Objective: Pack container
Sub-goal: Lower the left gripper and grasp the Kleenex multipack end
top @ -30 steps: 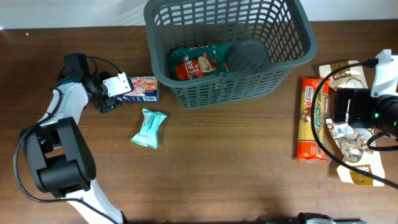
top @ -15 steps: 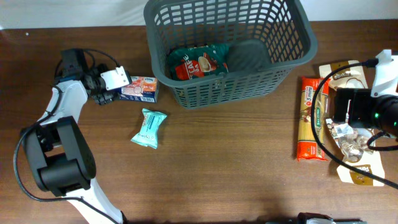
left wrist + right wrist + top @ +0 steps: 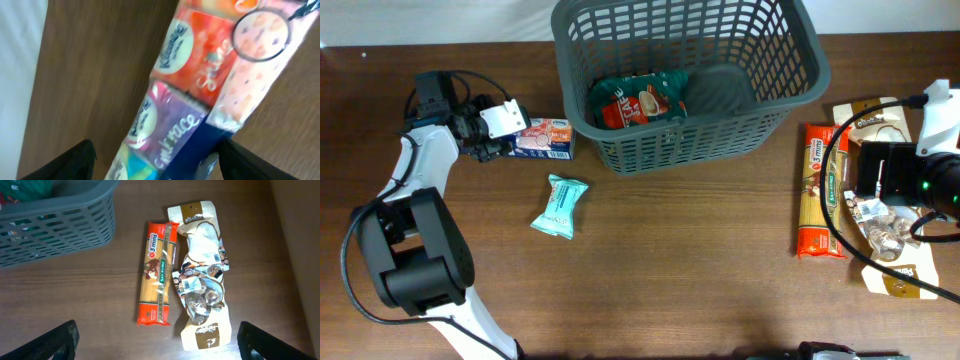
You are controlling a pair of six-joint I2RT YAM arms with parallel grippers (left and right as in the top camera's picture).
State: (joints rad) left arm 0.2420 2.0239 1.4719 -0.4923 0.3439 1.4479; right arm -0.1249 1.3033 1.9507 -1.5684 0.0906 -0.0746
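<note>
One tissue pack (image 3: 548, 141) now sits between left claw (image 3: 510, 137) fingers, spread, ungripped | claw has swung in | basket (image 3: 680, 148) just beyond | grasp due.

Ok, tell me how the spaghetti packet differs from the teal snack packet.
The spaghetti packet is long, narrow and orange-red; the teal snack packet is short and small. The spaghetti packet lies right of the basket, the teal snack packet near its front-left corner. Both lie flat on the table, outside the basket.
</note>
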